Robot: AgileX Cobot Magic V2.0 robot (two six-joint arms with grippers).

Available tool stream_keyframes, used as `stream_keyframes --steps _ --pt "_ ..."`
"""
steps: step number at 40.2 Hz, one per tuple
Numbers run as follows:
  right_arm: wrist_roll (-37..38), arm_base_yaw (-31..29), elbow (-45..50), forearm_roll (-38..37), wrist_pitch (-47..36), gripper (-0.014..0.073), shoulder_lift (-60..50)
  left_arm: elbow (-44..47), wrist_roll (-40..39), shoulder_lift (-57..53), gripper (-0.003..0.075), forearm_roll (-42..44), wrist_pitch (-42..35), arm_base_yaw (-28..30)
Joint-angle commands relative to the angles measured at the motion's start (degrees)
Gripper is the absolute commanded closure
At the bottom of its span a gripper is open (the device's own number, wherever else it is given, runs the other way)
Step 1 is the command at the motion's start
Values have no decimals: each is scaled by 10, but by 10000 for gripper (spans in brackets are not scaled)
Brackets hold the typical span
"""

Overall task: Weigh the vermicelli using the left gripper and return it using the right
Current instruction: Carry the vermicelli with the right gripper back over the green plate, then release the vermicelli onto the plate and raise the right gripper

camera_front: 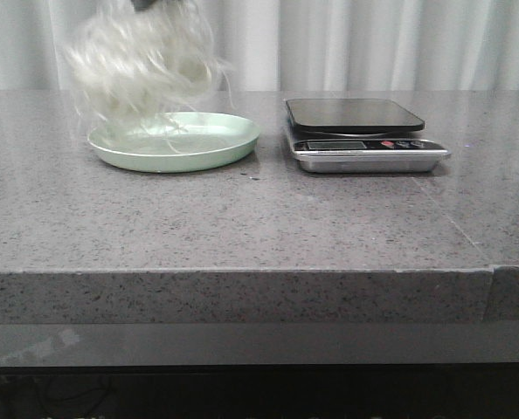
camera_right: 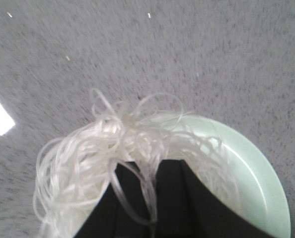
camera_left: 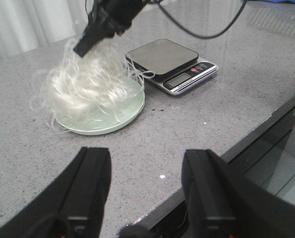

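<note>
The vermicelli (camera_front: 141, 61), a fluffy white tangle, hangs blurred just above the pale green plate (camera_front: 235, 147), with its lowest strands reaching the plate's left part. My right gripper (camera_right: 155, 167) is shut on a pinch of strands at the top of the tangle (camera_right: 83, 163). In the left wrist view it comes down from above as a black finger pair (camera_left: 84, 47) over the vermicelli (camera_left: 90, 91) and plate (camera_left: 131, 115). My left gripper (camera_left: 146, 166) stands open and holds nothing, over the table's near edge and well short of the plate.
A digital kitchen scale (camera_front: 357, 131) with a dark glass top stands right of the plate, also in the left wrist view (camera_left: 170, 62). White curtains hang behind the grey stone table (camera_front: 259, 218). A black cable (camera_left: 202, 29) loops above the scale.
</note>
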Motion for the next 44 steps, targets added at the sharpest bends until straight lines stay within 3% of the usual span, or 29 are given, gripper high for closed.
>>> stream_keyframes --steps 1,12,21,24,44 --pt "-9 -3 -20 -26 -35 436 -26 -15 -5 7 293 -4 -43 -5" --pt "-9 -4 -20 -52 -8 427 -8 -15 -5 7 293 -4 -43 -5" --pt "-8 -4 -20 -52 -1 155 -10 -15 -5 7 293 -4 -43 -5" --pt "-7 -4 -20 -52 8 107 -19 -15 -5 7 293 -4 -43 -5" --pt "23 -7 -19 -59 118 107 -189 -15 -5 7 293 -4 -43 -5"
